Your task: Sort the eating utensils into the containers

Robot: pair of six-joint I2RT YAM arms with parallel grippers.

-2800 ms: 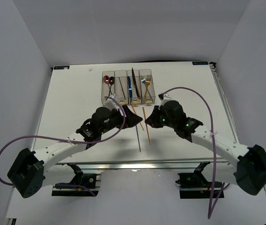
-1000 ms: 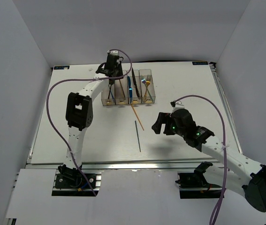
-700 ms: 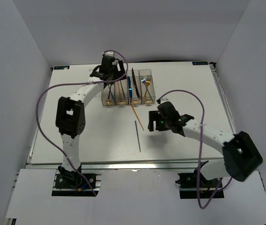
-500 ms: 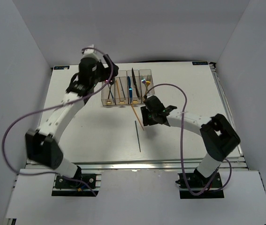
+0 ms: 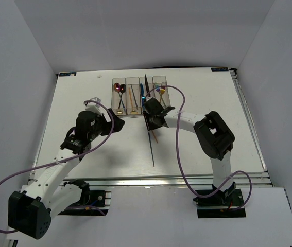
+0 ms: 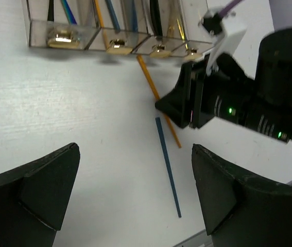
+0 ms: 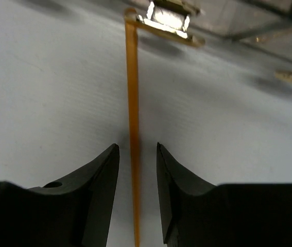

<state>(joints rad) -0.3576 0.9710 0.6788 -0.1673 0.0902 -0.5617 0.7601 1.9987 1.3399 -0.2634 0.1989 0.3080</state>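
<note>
Gold chopstick (image 7: 132, 77) lies flat on the white table (image 5: 84, 103), one end just beside the near wall of the clear-plastic containers (image 5: 139, 109), which sit toward 12 o'clock on the tabletop. The right gripper (image 7: 137, 146) is down over it. Its two fingers straddle the stick with a thin strip of table showing on either side, so nothing is pinched. A dark blue chopstick (image 5: 151, 149) lies just beside the gold one's free end and runs toward 6 o'clock. The left gripper (image 6: 134, 149) hovers at about 9 o'clock from the right one, spread wide and carrying nothing. In the bins I can make out a red spoon (image 5: 117, 88), a second gold chopstick (image 5: 131, 95), a blue knife (image 5: 141, 94), a gold fork and a blue-purple fork.
</note>
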